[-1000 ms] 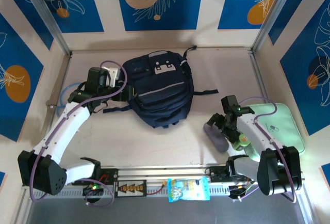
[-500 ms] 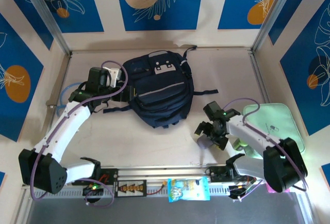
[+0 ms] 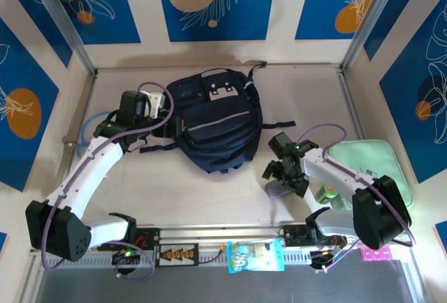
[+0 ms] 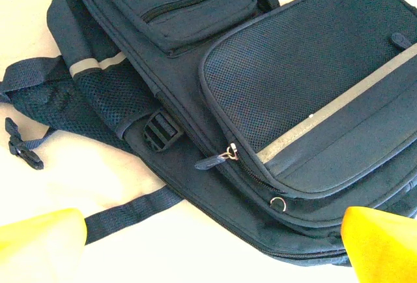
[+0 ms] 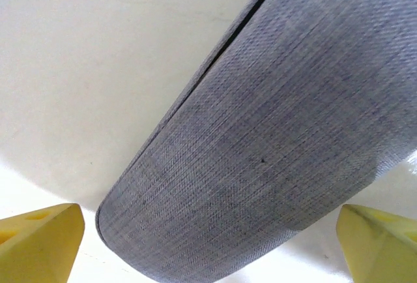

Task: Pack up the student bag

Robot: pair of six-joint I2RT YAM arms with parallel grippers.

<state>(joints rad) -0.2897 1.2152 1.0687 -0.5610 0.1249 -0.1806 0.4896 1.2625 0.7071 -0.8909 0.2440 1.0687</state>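
Student bag [image 3: 213, 125], navy with grey stripe, pockets zipped, lies flat; left claw [image 4: 210, 249] and right claw [image 5: 210, 244] gape.

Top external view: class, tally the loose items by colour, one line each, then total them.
Navy: 1, student bag
Grey: 1, pouch
Green: 2, zip case, small round object
Blue: 1, packet
Pink: 1, small object
Total: 6

We see the student bag [image 4: 293, 87] cut off by the left wrist view's top and right edges. The right arm [image 3: 332, 172] hides part of the mint-green case [image 3: 380, 163] from us.
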